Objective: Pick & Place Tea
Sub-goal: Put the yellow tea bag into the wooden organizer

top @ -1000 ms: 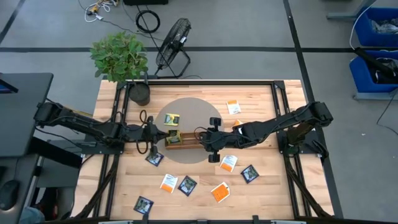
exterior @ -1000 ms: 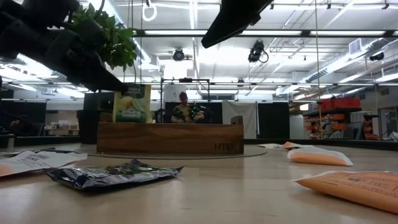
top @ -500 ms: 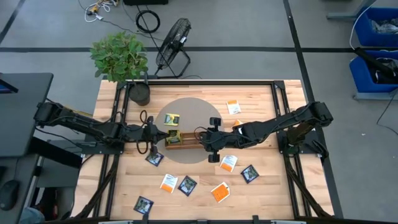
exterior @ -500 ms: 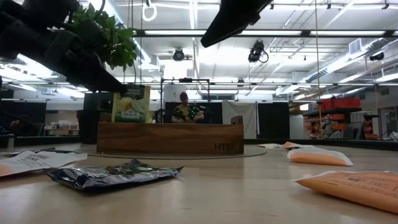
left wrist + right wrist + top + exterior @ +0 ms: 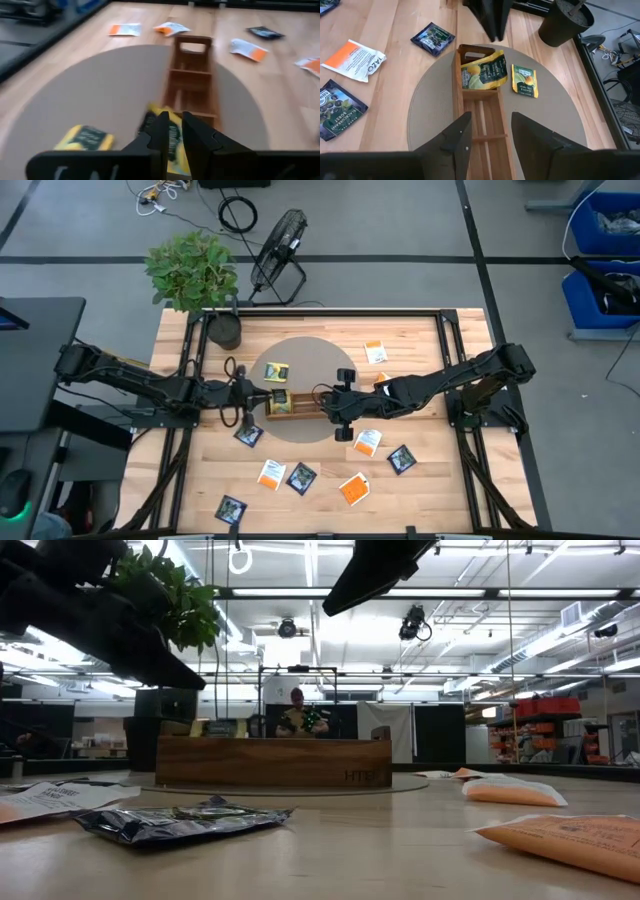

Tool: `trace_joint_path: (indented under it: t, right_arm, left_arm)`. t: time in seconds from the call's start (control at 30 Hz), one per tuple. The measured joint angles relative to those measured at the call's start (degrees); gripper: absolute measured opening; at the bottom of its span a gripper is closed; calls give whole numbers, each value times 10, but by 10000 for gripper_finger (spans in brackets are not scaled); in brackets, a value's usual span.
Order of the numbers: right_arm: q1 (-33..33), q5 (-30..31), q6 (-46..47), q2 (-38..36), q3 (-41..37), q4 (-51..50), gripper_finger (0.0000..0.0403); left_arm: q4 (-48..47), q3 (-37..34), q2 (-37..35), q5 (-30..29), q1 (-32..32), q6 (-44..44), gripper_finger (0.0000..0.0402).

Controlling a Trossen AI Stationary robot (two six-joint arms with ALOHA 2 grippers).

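Wooden table (image 5: 420,480) carries a round mat (image 5: 310,360); my left gripper (image 5: 262,396) hangs at the tray's (image 5: 300,406) 9 o'clock end, fingers slightly parted, over a yellow-green sachet (image 5: 482,73) lying loose in that end compartment. Right gripper (image 5: 322,402) hovers spread above the tray.
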Motion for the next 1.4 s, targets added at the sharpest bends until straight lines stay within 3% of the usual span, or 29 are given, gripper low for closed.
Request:
trace_joint_path:
  t: [0.1, 0.17, 0.3, 0.67, 1.1, 1.4]
  right_arm:
    - [0, 0, 0, 0, 0, 1, 146]
    - [0, 0, 0, 0, 0, 4, 146]
    - [-1, 0, -3, 0, 0, 8, 146]
    - [-25, -2, 20, 0, 0, 16, 146]
    - [-52, -17, 107, 0, 0, 29, 146]
    - [-90, -73, 120, 0, 0, 63, 146]
  left_arm:
    - [13, 0, 0, -71, 1, -11, 57]
    - [28, 3, 0, -88, 10, -24, 57]
    - [19, 21, 0, -60, 37, -60, 57]
    - [-116, 102, 0, -23, 62, -126, 58]
    - [-142, 107, 0, -24, 18, -147, 58]
    - [-207, 108, 0, -35, -31, -217, 58]
